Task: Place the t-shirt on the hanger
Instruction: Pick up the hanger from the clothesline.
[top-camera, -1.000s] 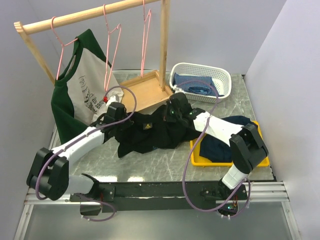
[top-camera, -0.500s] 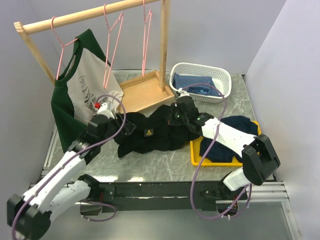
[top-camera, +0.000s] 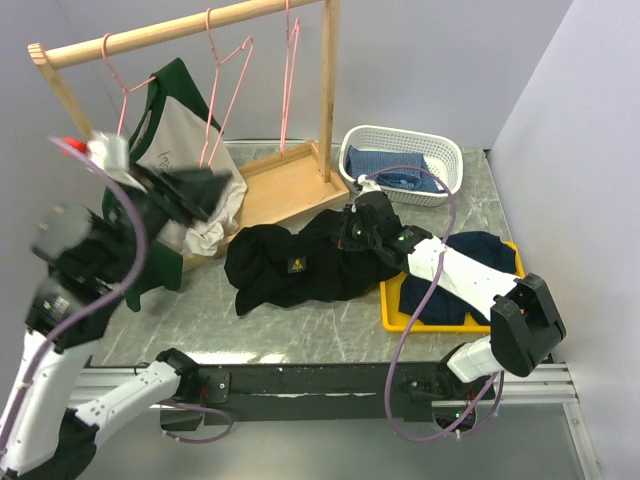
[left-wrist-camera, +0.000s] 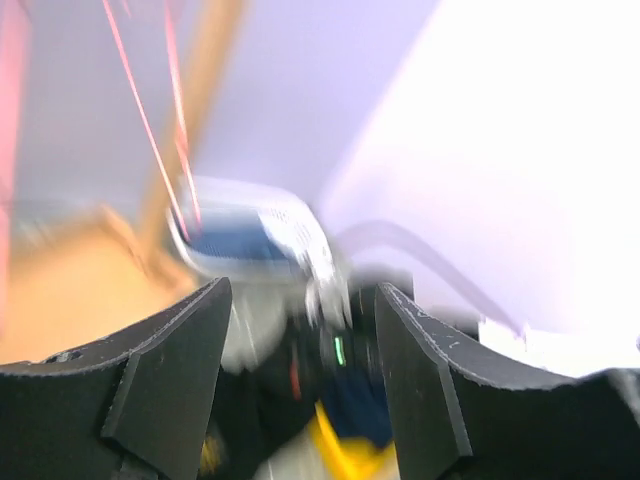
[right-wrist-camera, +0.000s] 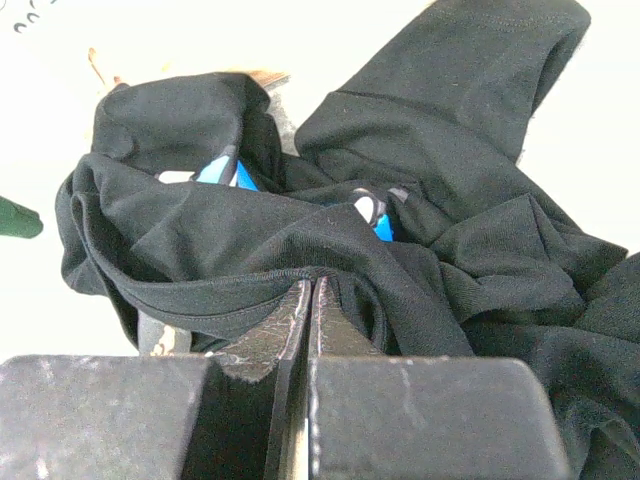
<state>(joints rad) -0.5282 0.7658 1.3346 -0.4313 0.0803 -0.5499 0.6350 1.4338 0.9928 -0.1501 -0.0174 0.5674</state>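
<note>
Hovering at ten o'clock, the left gripper gapes wide and empty near the hanger; fetching that looks like the next job. The t-shirt lies crumpled mid-table, with the right gripper pinching its one-o'clock edge.

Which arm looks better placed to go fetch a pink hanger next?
Left. The left gripper is open, empty and up near the free pink hangers; the right gripper is shut on the black t-shirt on the table.
</note>
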